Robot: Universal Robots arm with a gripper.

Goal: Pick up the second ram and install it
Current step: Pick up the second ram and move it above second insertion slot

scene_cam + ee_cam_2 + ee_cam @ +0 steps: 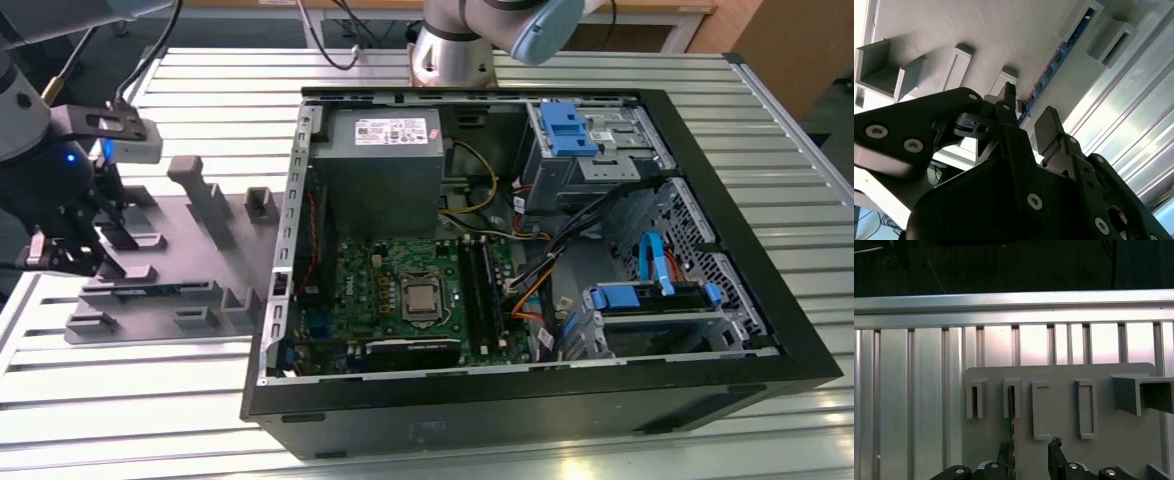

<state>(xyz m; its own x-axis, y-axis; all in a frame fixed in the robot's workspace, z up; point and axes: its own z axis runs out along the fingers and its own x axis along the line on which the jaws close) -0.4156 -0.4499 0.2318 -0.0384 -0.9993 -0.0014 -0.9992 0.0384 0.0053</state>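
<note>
The second ram [1055,59] is seen as a long, thin blue board with a row of small dark chips along its face. It is stood on edge in the grey holder tray [979,30], carried between raised blocks [1005,79]. In the first wrist view it is seen edge-on as a thin dark line.

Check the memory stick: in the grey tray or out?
In the tray. The second wrist view shows the stick on edge between raised blocks, the open gripper at its near end.
</note>
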